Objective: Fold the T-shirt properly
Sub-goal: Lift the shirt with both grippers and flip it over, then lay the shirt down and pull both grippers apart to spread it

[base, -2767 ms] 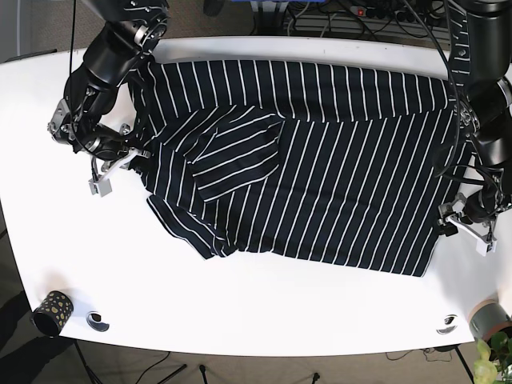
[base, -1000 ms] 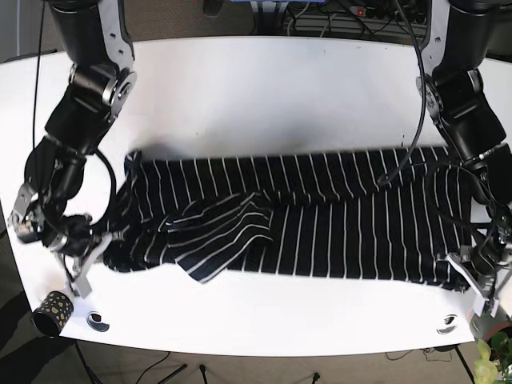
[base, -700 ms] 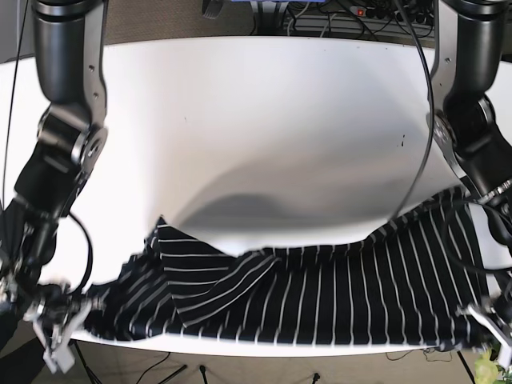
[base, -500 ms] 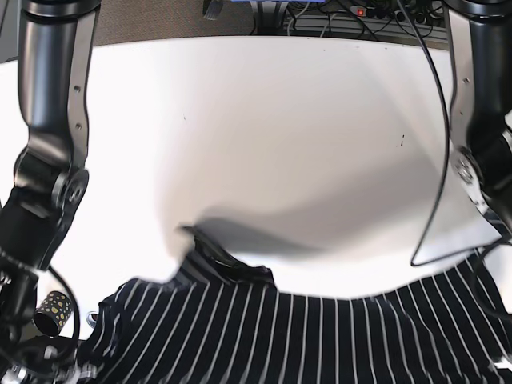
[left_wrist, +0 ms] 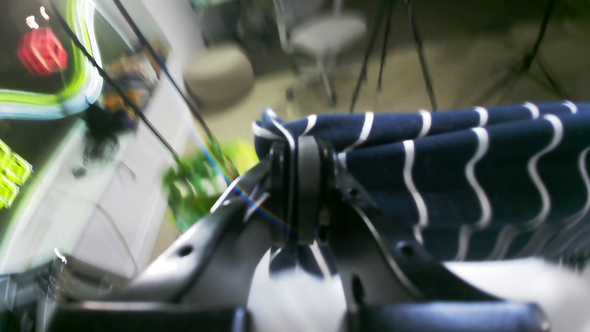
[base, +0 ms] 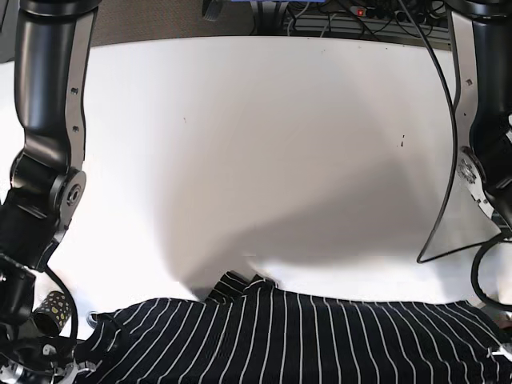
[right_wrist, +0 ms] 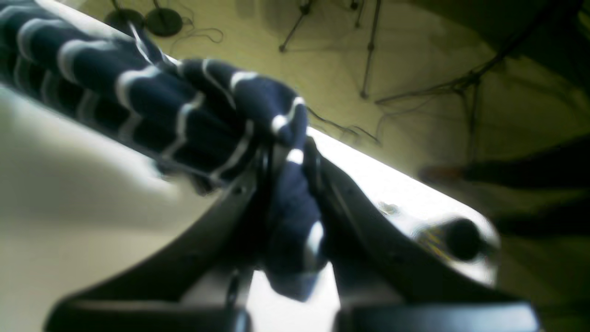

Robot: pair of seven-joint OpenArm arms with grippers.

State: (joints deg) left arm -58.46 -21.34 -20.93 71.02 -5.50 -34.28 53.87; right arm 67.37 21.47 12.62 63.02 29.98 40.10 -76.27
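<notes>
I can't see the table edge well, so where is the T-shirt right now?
In the base view the T-shirt hangs along the bottom, at the table's near edge, stretched between both grippers' jaws.

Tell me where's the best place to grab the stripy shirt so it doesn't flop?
Probably its two far corners, one from each side, as now: the left end effector and right end effector are each shut on a bunched edge of the T-shirt, which hangs spread between them at the table front.
</notes>
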